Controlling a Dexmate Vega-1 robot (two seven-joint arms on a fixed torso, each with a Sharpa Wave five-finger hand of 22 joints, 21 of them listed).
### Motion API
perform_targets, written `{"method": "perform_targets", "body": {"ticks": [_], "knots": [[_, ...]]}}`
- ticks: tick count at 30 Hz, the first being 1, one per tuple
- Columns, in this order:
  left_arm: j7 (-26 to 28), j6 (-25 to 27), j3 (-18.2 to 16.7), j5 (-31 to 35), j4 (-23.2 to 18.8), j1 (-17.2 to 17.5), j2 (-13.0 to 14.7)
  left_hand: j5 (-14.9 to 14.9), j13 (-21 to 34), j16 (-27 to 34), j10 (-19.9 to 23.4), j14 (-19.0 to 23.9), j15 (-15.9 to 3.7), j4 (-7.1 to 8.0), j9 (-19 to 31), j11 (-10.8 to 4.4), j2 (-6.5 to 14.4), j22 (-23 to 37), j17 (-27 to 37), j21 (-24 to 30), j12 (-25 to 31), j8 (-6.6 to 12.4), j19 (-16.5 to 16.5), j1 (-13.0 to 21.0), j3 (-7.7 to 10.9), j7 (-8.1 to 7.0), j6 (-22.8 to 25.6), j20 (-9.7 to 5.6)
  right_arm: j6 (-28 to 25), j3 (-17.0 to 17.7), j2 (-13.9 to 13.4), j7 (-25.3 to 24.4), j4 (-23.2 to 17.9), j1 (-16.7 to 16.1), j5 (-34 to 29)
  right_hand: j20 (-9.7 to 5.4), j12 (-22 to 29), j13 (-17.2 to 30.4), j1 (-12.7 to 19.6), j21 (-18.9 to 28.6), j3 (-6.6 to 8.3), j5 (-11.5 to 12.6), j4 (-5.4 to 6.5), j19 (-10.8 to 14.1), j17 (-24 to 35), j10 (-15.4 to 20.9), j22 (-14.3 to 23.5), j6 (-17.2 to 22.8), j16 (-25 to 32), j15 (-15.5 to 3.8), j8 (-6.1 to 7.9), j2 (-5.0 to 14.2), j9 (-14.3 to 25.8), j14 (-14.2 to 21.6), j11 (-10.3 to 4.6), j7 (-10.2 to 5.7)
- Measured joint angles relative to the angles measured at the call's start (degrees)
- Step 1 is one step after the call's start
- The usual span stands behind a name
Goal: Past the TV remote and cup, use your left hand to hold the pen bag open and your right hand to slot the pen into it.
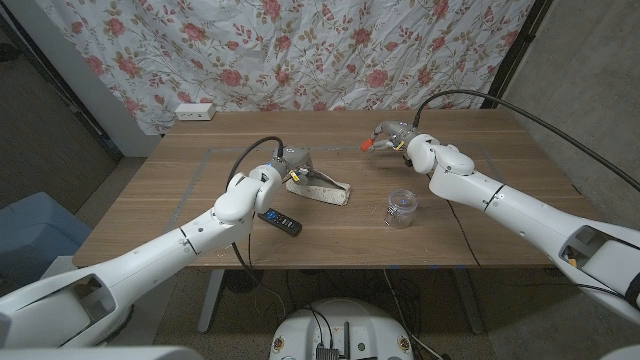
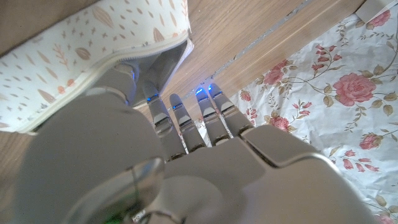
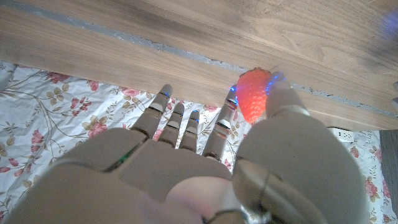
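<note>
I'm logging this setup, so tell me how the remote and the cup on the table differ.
The remote is dark, long and flat, lying on the table beside the left arm; the cup is clear and round and stands upright, nearer the right arm. The remote lies near the patterned pen bag that the left hand is at; the cup stands apart from it. Neither hand touches either one.

A rectangular brown wooden table (image 1: 330, 250) stands before a white rose-patterned fabric backdrop (image 1: 300, 50). A white power strip (image 1: 194, 111) lies at the far left edge.
</note>
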Motion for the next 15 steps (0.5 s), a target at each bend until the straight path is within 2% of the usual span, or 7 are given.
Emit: {"method": "perform_targets", "body": {"ticks": [10, 15], "knots": [[-1.49, -1.53, 0.00, -0.28, 0.39, -0.79, 0.11, 0.00, 0.00, 0.00, -1.22, -0.93, 0.11, 0.15, -0.01, 0.40, 0.00, 0.00, 0.00, 0.00, -0.04, 0.00, -0.53, 0.00, -0.78, -0.12, -1.69, -0.10, -0.17, 0.00, -0.26, -0.09, -0.84, -0.21, 0.02, 0.00, 0.00, 0.00, 0.00, 0.00, 0.00, -0.01, 0.00, 0.00, 0.00, 0.00, 0.00, 0.00, 0.00, 0.00, 0.18, 0.00, 0.00, 0.00, 0.00, 0.00], [-2.19, -1.99, 0.00, -0.38, 0.39, -1.08, 0.30, 0.00, 0.00, 0.00, -1.79, -1.53, 0.11, 0.21, -0.01, 0.12, -0.23, 0.00, 0.00, 0.00, -0.23, 0.00, -0.84, 0.23, -1.20, 0.06, -2.75, -0.23, -0.19, 0.00, -0.33, -0.10, -1.58, -0.27, -0.05, 0.00, 0.00, 0.00, 0.00, 0.00, 0.00, 0.00, 0.00, 0.00, 0.00, 0.00, 0.00, 0.00, 0.00, 0.00, 0.18, 0.00, 0.00, 0.00, 0.00, 0.00]]}}
